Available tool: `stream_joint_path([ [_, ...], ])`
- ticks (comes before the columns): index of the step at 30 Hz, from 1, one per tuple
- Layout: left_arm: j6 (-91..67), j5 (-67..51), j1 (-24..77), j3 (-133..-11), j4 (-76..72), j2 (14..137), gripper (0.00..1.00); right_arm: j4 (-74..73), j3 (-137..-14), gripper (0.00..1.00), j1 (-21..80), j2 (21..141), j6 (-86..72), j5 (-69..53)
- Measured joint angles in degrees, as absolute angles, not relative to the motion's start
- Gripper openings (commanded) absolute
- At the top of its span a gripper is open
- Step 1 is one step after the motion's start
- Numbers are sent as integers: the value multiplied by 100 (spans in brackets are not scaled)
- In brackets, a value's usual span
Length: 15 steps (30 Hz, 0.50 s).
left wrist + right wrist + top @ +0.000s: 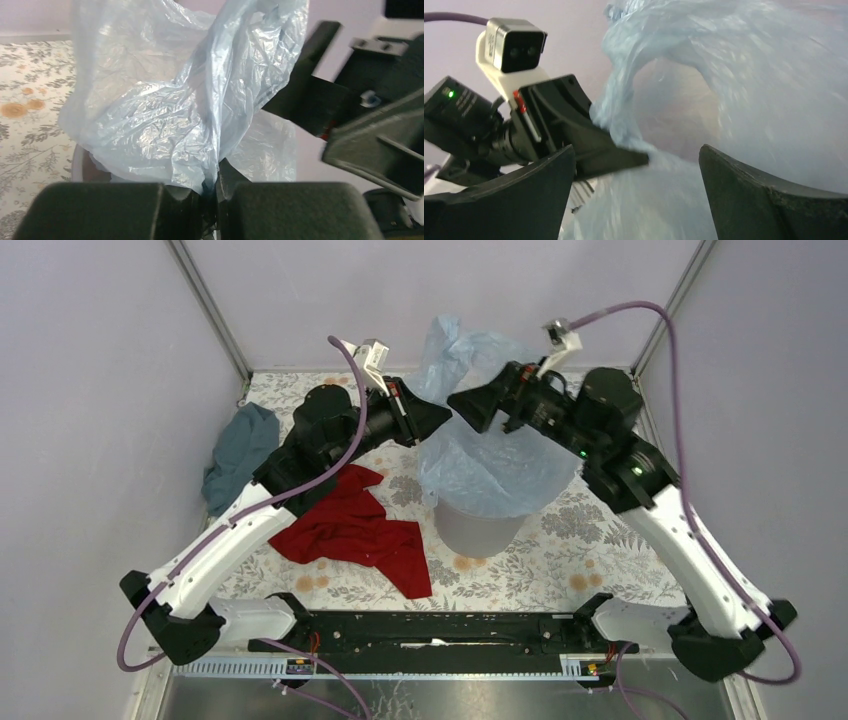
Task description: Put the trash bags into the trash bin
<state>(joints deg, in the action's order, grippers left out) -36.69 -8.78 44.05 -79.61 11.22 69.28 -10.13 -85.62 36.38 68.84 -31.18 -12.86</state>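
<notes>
The pale blue trash bag (490, 455) drapes over the grey trash bin (480, 530) at the table's middle, and a flap of it stands up behind. My left gripper (442, 418) is shut on the bag's left edge above the bin. In the left wrist view the bag (165, 110) is pinched in that gripper (215, 192). My right gripper (470, 405) is open, its fingertips close to the left gripper's tip. In the right wrist view the bag (744, 90) fills the frame past the open right gripper (636, 155), and its fingers (549, 170) are wide apart.
A red cloth (355, 530) lies on the floral table (590, 550) left of the bin. A teal-grey cloth (240, 450) lies at the far left by the wall. The frame posts and pale walls close in the back.
</notes>
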Motion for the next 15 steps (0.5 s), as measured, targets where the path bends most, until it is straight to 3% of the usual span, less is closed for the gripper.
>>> stream_joint_path([
  [8,-3542,-526,4405,-7959,1262,6687,5,-2611,-8635,99,3638,5566,-2158,-436],
  [13,-3540,-454,4405,-7848,1326,6589,4,-3089,-8429,98,3638,5118,-1441,1026],
  [15,-3544,-443,4405,-7758,1347,6545,4,-3055,-8123,93,3638,5028,-1225,1494],
])
